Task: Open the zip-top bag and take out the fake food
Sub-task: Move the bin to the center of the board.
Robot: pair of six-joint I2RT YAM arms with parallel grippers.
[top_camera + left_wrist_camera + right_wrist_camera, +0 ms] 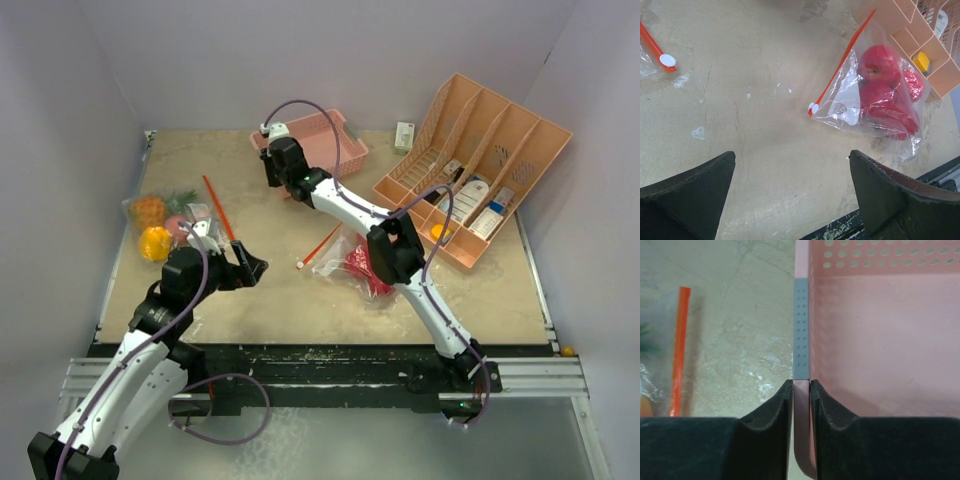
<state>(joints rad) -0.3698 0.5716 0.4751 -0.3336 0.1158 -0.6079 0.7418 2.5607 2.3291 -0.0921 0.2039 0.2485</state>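
Note:
A zip-top bag with several red round fake fruits lies mid-table, its red zip strip on the left; the left wrist view shows this bag and its white slider. A second bag at far left holds a pineapple, a yellow pepper and a red fruit. My left gripper is open and empty over bare table between the bags. My right gripper is shut on the rim of a pink basket.
The pink basket stands at the back centre. A peach divided organiser with white bottles sits at the back right, and a small white carton lies beside it. The second bag's red zip lies left of the basket.

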